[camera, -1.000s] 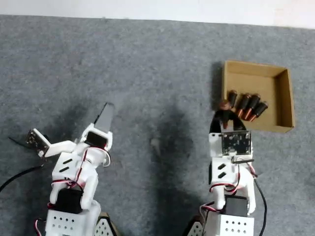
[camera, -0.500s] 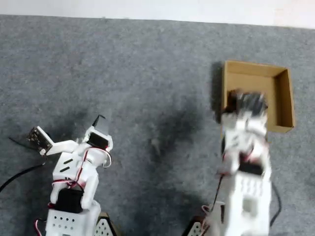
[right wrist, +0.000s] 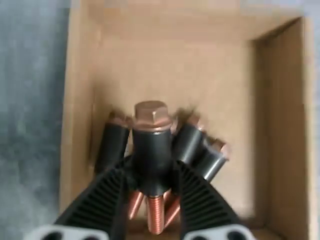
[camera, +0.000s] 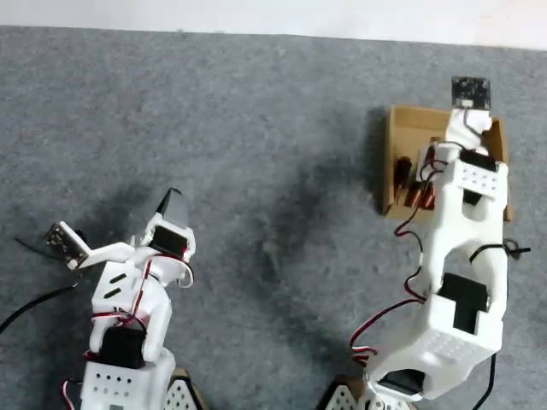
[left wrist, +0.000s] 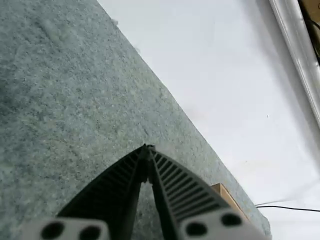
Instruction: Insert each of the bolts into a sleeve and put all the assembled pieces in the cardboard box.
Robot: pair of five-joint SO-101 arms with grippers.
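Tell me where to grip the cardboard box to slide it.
Pinch the cardboard box by its far wall from above, one finger inside and one outside. The wall is thin, upright and open-topped. The floor beside it is bare, since the assembled pieces crowd the near side.

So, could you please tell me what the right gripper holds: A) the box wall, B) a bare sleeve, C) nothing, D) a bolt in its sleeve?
D: the right gripper is shut on a sleeved bolt, copper head and thread showing, above the box.

Robotics lab bench w/ grey felt mat (camera: 256,111), white tabletop (camera: 256,10).
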